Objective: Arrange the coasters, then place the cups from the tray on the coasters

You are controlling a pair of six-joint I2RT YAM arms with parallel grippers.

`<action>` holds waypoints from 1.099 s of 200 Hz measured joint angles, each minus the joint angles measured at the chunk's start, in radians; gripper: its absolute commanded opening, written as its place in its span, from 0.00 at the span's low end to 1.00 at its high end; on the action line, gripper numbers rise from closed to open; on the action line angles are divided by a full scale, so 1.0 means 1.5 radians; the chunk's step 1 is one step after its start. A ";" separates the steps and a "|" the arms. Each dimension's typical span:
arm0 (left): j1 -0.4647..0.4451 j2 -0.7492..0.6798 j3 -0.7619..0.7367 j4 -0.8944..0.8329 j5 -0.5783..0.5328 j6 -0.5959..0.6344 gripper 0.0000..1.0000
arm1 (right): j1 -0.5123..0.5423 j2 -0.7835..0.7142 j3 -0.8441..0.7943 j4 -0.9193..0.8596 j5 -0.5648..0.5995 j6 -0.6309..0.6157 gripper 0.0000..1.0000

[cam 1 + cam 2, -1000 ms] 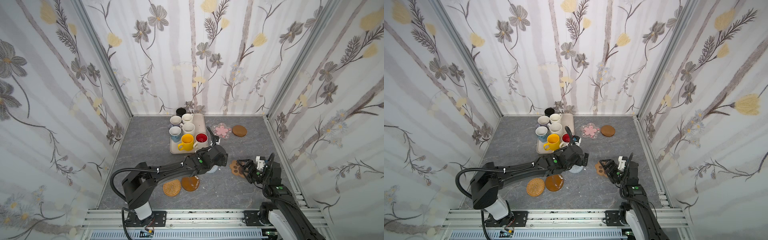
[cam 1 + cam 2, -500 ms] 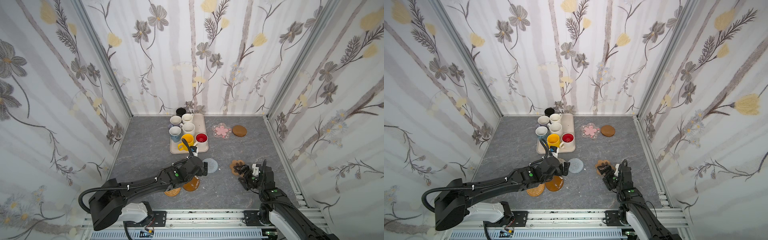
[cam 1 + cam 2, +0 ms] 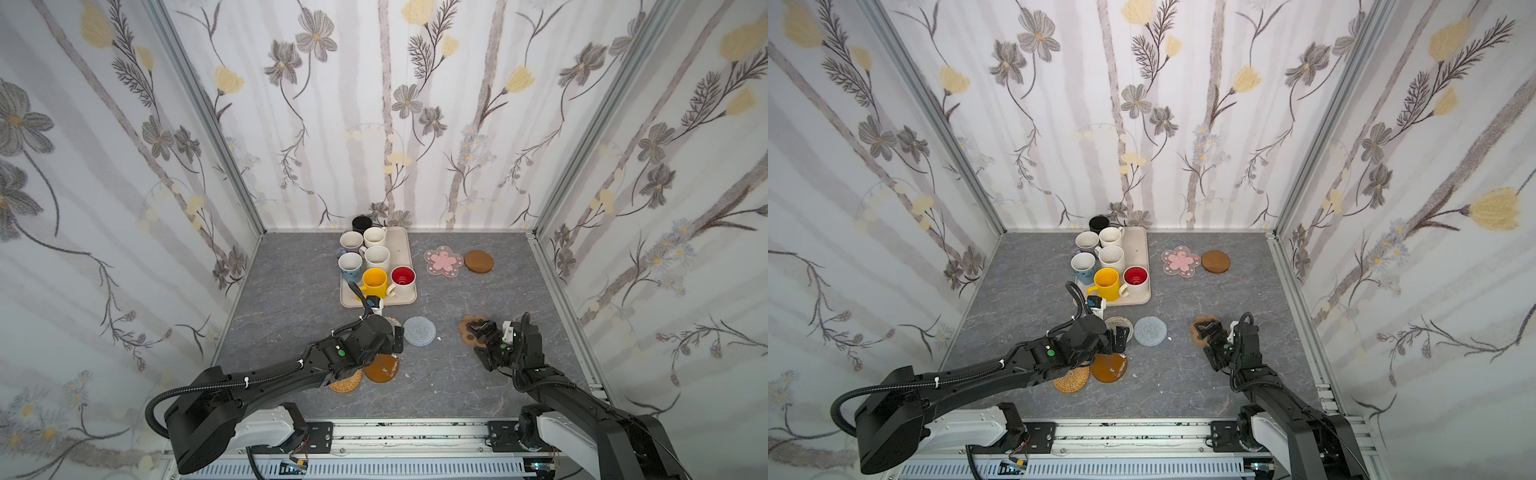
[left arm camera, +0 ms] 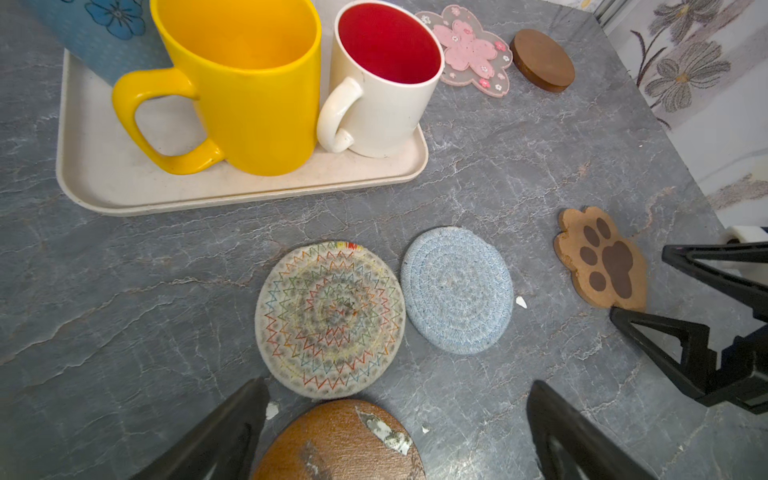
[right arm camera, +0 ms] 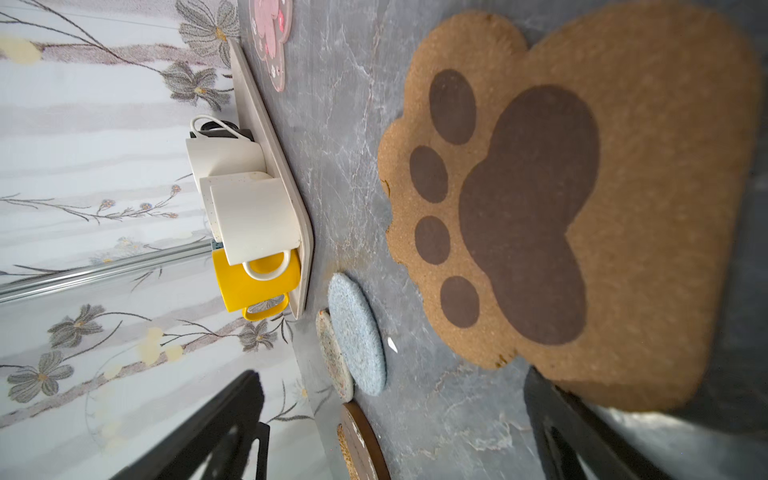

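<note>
Covering rattan coaster [image 3: 347, 385] partly: left arm [image 3: 270, 376].

Matte black arms [image 3: 282, 376] on white bases [image 3: 266, 428], with ribbed black cables [image 3: 158, 401] and green dots [image 3: 341, 353].

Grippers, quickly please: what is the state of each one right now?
Left gripper: open, holding nothing.
Right gripper: open, holding nothing, near the paw coaster.
</note>
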 measured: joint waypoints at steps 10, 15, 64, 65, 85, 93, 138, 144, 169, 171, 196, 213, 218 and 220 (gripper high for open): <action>0.002 0.002 -0.003 0.002 0.006 0.000 1.00 | -0.006 0.023 0.007 0.018 -0.002 0.001 1.00; 0.003 0.002 -0.005 0.003 0.009 0.000 1.00 | -0.010 0.035 0.011 0.026 -0.002 0.002 1.00; 0.010 0.031 -0.012 0.022 0.022 0.001 1.00 | -0.057 0.134 0.065 0.066 -0.002 -0.008 0.99; 0.010 0.032 -0.012 0.023 0.022 0.001 1.00 | -0.058 0.136 0.065 0.067 -0.003 -0.008 0.99; 0.010 0.058 -0.011 0.026 0.027 0.005 1.00 | -0.070 0.178 0.087 0.088 -0.006 -0.013 0.99; 0.011 0.069 -0.009 0.026 0.027 0.006 1.00 | -0.073 0.196 0.096 0.100 -0.009 -0.013 0.99; 0.017 0.116 0.014 0.038 0.041 0.020 1.00 | -0.055 0.275 0.127 0.166 -0.031 -0.013 0.99; 0.019 0.121 0.016 0.041 0.042 0.021 1.00 | -0.050 0.279 0.127 0.173 -0.033 -0.013 0.99; 0.030 0.130 0.016 0.047 0.053 0.022 1.00 | -0.025 0.298 0.127 0.205 -0.037 -0.010 1.00; 0.031 0.130 0.016 0.047 0.055 0.022 1.00 | -0.024 0.300 0.127 0.210 -0.038 -0.009 1.00; 0.041 0.140 0.016 0.056 0.065 0.023 1.00 | -0.012 0.345 0.140 0.264 -0.050 0.016 0.99; 0.046 0.148 0.018 0.059 0.072 0.025 1.00 | -0.008 0.378 0.160 0.288 -0.054 0.031 0.99; 0.046 0.150 0.019 0.059 0.072 0.025 1.00 | -0.008 0.386 0.167 0.292 -0.054 0.035 0.99; 0.046 0.150 0.019 0.060 0.073 0.025 1.00 | -0.007 0.389 0.170 0.294 -0.054 0.036 0.99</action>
